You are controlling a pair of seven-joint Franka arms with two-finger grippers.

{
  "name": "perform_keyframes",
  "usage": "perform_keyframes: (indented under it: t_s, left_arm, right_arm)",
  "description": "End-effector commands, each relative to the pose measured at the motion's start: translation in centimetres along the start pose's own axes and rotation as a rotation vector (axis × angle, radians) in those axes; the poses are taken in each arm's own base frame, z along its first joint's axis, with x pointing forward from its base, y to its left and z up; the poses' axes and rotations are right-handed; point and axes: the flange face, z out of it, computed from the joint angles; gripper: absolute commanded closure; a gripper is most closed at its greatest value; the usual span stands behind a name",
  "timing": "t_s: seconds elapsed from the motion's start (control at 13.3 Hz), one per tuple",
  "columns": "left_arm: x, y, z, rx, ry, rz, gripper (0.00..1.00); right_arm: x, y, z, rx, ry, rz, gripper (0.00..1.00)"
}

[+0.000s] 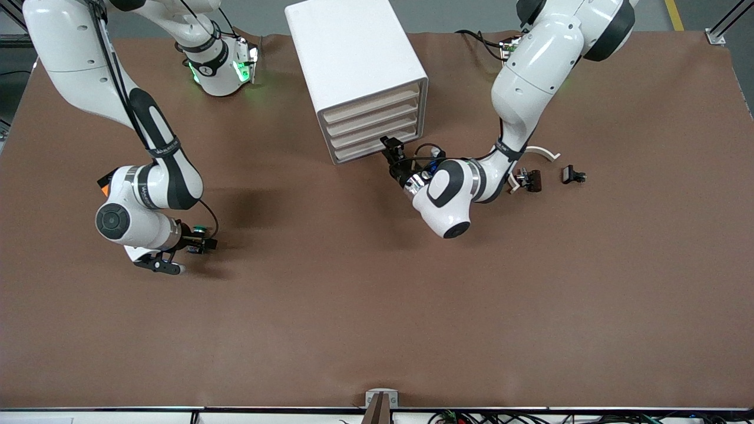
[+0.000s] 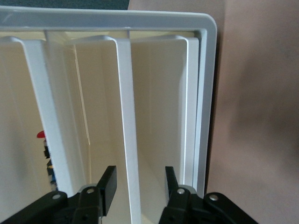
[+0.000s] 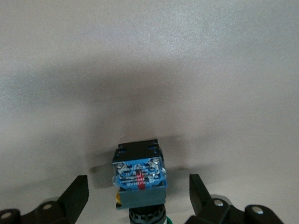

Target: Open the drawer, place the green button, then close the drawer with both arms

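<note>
— Button (image 3: 139,175) position?
— Between the right gripper (image 1: 197,240)'s spread fingers, ungripped, lying on brown table (image 1: 377,306), long axis running away from the palm, cap half cut off.
— Left gripper (image 1: 393,154)?
— At the drawer (image 1: 360,150) front, fingers (image 2: 108,184) straddling a rib, not pinching. Drawer insides mostly hidden.

I can read no text anywhere. The button (image 3: 139,175) shows small red markings on its blue-and-clear face in the right wrist view, too small for me to make out. A black band on the right arm (image 1: 162,150) carries pale lettering, also illegible; the left arm (image 1: 502,148) has a similar band, unreadable. The cabinet (image 1: 353,53) carries no label I can see.
</note>
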Motion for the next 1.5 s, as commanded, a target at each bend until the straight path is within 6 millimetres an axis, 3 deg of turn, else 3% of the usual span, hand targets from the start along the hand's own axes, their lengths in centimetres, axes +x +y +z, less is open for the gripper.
perform_keyframes:
  t_s: [0.0,0.3,0.45,0.53,0.75,0.9,0.98,1.28,1.43]
  left_arm:
    - [-1.1,-0.4,2.0,0.031,0.015,-0.005,0.51]
    - [-1.5,-0.9,3.5,0.046,0.035,0.0,0.54]
    - [-1.6,-1.1,4.2,0.048,0.046,0.003,0.78]
    - [-1.5,-0.8,4.4,0.051,0.047,-0.002,0.86]
    - [-1.5,-0.5,4.5,0.057,0.043,-0.007,1.0]
    - [-1.3,-0.3,4.0,0.057,0.034,-0.01,1.0]
    - [-1.3,-0.2,3.7,0.053,0.03,-0.013,1.0]
    - [-0.9,0.5,-0.3,0.035,-0.031,-0.014,1.0]
    - [-0.9,0.7,-2.5,0.024,-0.064,-0.007,1.0]
  right_arm:
    - [0.4,0.0,-0.1,-0.014,0.006,-0.007,0.44]
    - [0.6,-0.1,-0.4,-0.014,0.008,-0.009,0.75]
    - [0.9,-0.2,-1.5,-0.011,0.021,-0.01,0.84]
    - [0.9,-0.2,-1.8,-0.009,0.027,-0.009,0.86]
    - [1.3,-0.6,-3.4,-0.006,0.037,-0.025,0.87]
    - [1.3,-1.3,-5.0,-0.024,-0.029,-0.026,0.86]
    - [1.1,-2.7,-6.7,-0.032,-0.043,-0.038,0.85]
    - [-0.2,-4.4,-10.1,-0.044,-0.055,-0.013,0.86]
    - [-1.8,-5.0,-13.5,-0.058,-0.089,0.003,0.86]
